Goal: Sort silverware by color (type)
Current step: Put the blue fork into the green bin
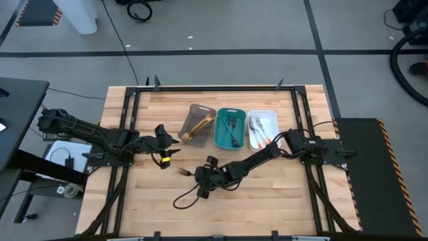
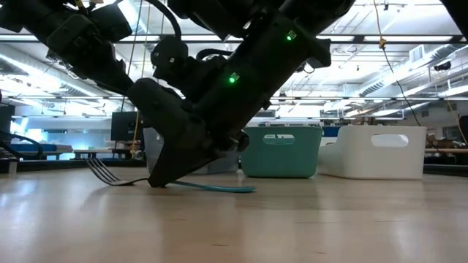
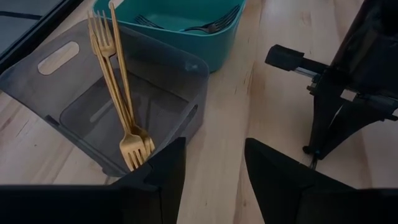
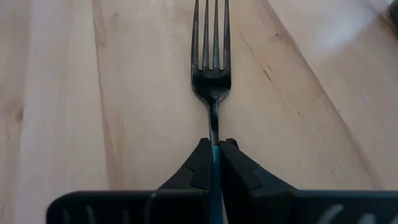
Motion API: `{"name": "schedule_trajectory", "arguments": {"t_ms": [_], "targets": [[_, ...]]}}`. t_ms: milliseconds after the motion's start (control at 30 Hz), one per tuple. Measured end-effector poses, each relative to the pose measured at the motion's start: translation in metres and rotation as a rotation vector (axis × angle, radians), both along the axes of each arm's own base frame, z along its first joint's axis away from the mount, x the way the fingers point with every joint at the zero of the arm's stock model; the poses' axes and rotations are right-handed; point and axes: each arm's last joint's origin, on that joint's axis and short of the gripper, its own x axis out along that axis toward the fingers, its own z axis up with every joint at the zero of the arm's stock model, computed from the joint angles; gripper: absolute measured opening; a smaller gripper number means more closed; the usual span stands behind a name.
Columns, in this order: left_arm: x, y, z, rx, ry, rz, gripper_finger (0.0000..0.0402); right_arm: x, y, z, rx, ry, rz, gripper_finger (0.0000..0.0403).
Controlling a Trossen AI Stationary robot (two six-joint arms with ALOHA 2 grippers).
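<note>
A dark fork with a blue handle (image 4: 211,81) lies on the wooden table near its middle, tines toward the left edge (image 1: 184,172). My right gripper (image 4: 213,148) is shut on it, reaching in from the table's right (image 1: 200,176). My left gripper (image 3: 214,149) is open and hovers left of the trays (image 1: 166,142), touching nothing. Gold forks (image 3: 121,93) lean in the grey-brown tray (image 1: 194,109). Dark blue-handled pieces lie in the teal tray (image 1: 231,111). Orange-handled silver pieces lie in the white tray (image 1: 264,112). My right gripper pinches the fork between its two fingers at the top of the blue handle (image 4: 213,152), just behind the dark neck. The fingers come down slanting from the table's right (image 2: 164,172). The fork stays low on the table, its handle end (image 2: 219,188) resting on the wood.
The three trays stand side by side at the table's far middle. A black cable (image 1: 190,197) loops on the wood near the right gripper. The left arm's yellow-marked part (image 1: 162,161) sits just left of the fork. Open wood lies toward the near edge.
</note>
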Motion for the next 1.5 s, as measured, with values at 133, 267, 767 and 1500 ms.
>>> {"name": "schedule_trajectory", "arguments": {"t_ms": [133, 267, 767, 1500], "targets": [[0.0, 0.0, 0.0, 0.0, 0.001, 0.0, 0.0172, -0.001, -0.001, 0.002, 0.007, 0.01, 0.005, 0.002], [0.0, 0.0, 0.0, 0.0, 0.0, 0.0, 0.0172, 0.0, -0.005, 0.005, 0.03, 0.02, 0.007, 0.002], [0.0, 0.0, 0.0, 0.001, 0.0, 0.0, 0.0172, -0.007, -0.015, 0.027, 0.029, 0.069, 0.004, 0.002], [0.0, 0.0, 0.0, 0.0, -0.001, 0.0, 0.0172, -0.01, -0.029, 0.045, 0.092, 0.11, 0.031, 0.002]]}}
